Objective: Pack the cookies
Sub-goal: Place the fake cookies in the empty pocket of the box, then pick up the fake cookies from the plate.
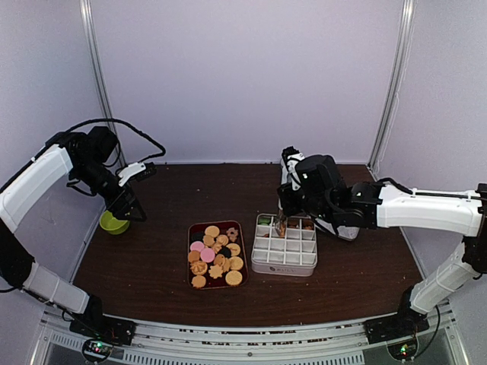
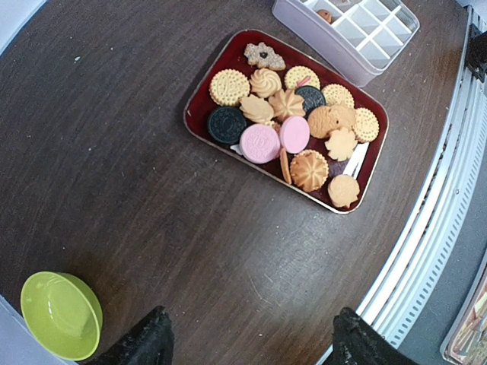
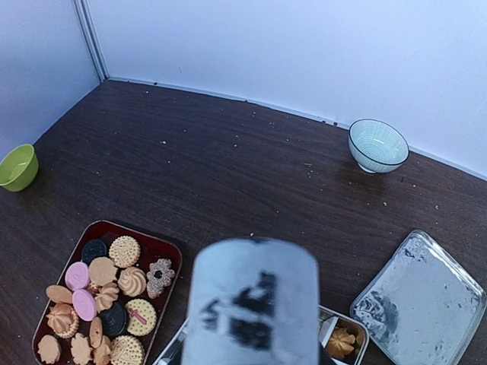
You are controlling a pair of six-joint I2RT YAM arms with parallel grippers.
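Observation:
The cookies (image 1: 216, 254) lie heaped on a dark red tray (image 1: 189, 251) at the table's middle; most are golden, with two pink and some dark ones (image 2: 285, 125). To its right stands a white divided box (image 1: 284, 268). My right gripper (image 1: 289, 211) hangs over the box's back row, shut on metal tongs (image 3: 255, 304) whose blurred end fills the lower right wrist view. The tongs' tips (image 1: 281, 226) reach into a back cell. Cookies or other food sit in several box cells. My left gripper (image 2: 255, 346) is open and empty, high at the left by the green bowl.
A lime green bowl (image 1: 112, 223) sits at the table's left edge. A blue-striped white bowl (image 3: 377, 144) stands near the back wall, and a shiny metal lid (image 3: 422, 300) lies to the right of the box. The metal rail (image 2: 434, 228) marks the table's front edge.

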